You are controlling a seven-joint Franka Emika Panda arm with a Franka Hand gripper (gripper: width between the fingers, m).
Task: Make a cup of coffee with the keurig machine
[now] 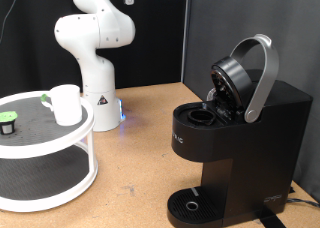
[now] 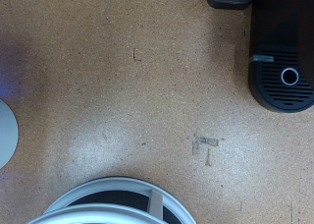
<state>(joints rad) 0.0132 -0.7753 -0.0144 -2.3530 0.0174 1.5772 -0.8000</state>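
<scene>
One cup is sitting on the white two-tier stand at the exterior view's left, well apart from the keurig machine, whose lid is standing raised at the right. I cannot tell the state of the gripper's jaws.

I am seeing the white cup standing upright on the top shelf of a round white stand at the exterior view's left, well apart from the black keurig machine sitting at the right with its grey-handled lid raised and its pod chamber showing open.
</scene>
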